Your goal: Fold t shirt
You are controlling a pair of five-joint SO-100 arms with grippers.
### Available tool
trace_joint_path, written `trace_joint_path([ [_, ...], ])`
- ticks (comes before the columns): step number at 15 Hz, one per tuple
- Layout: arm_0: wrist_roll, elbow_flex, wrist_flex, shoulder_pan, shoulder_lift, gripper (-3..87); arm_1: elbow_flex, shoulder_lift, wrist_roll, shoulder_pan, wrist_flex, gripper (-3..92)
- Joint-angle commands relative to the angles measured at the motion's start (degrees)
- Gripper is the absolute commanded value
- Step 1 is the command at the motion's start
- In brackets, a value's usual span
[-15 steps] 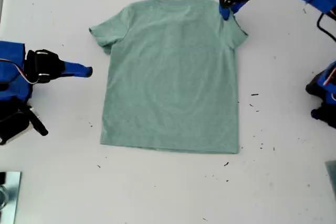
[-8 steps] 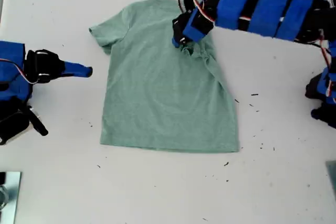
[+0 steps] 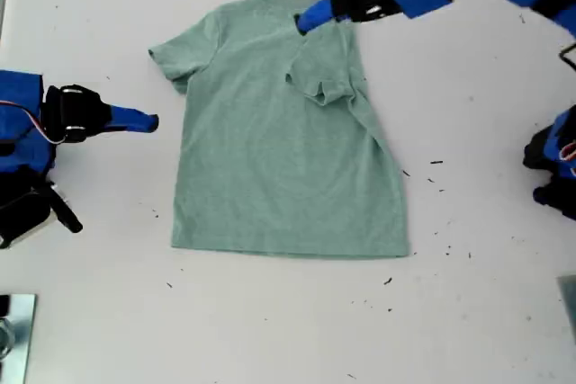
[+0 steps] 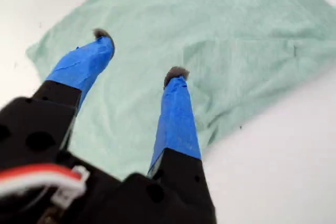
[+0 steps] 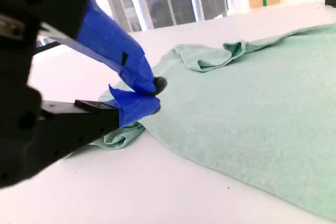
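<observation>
While the t shirt lies flat mid-surface, one sleeve folded inward, my first gripper hovers above the collar area with fingers spread and empty. My second gripper, fingers pressed together, sits beside the opposite sleeve. Next, grip that sleeve's edge and mirror the fold. The heathered knit is soft, wrinkling readily.

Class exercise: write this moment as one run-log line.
t shirt: flat, one sleeve folded in | my first gripper: open over shirt | my second gripper: shut, beside shirt
</observation>
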Motion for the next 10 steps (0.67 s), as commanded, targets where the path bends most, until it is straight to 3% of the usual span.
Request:
trace_joint_path([
  [1,0.4,0.7,-0.3,-0.5,0.4,-0.2,31.1,22.3,-1.4,7.4,3.0,18.1],
  [3,0.3,0.7,-0.3,-1.0,0.4,-0.2,61.8,28.9,-0.5,12.1,-2.1,4.4],
  [4,-0.1,0.7,-0.3,-1.3,0.4,-0.2,67.9,25.1,1.1,12.0,-5.5,1.9],
  [6,-3.5,-4.1,-0.7,-1.7,-1.2,-0.2,69.1,17.2,2.7,9.0,-9.5,1.9],
  [8,-3.7,-23.3,1.1,-3.3,-22.8,-0.2,65.7,16.7,3.3,7.2,-9.8,1.9],
  [10,2.5,-48.7,10.5,-7.1,-48.4,-0.2,65.3,17.1,3.1,7.9,-9.7,1.9],
])
